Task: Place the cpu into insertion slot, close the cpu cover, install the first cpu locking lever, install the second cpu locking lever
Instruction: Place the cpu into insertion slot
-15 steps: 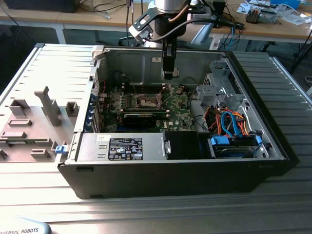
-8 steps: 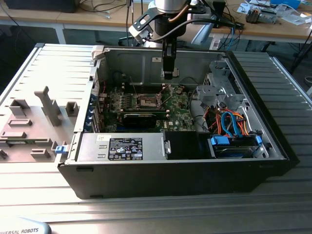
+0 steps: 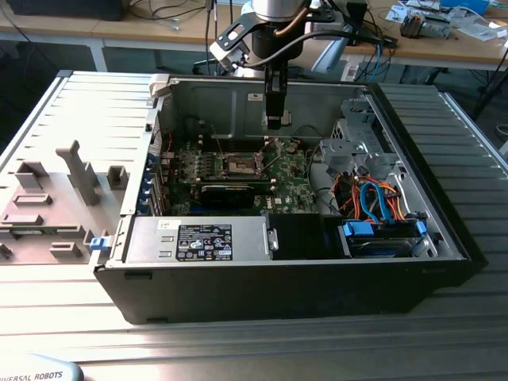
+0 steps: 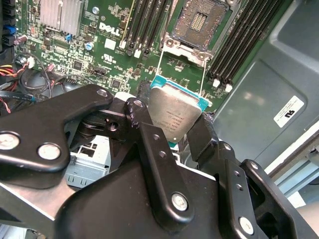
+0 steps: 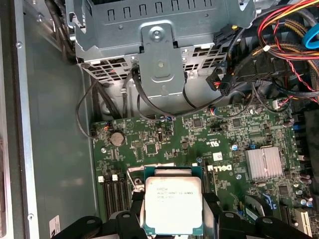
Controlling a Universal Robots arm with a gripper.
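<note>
The fingers (image 4: 147, 134) are closed on the cpu (image 4: 175, 112) and hold it in the air near the open socket (image 4: 198, 20), inside the computer case (image 3: 413, 151).

Silvery square cpu (image 5: 173, 201), teal-edged, clamped by edges in gripper (image 5: 173, 218).

My worktop (image 3: 238, 341): ribbed grey metal. An open black PC case (image 3: 278, 294) sits on it, approx. mid. Just beside the case, on the exterior view's left, lies a grey holder plate (image 3: 48, 198) w/ upright blocks. A grey rounded object (image 3: 36, 371) lies at the near corner, same side.
</note>
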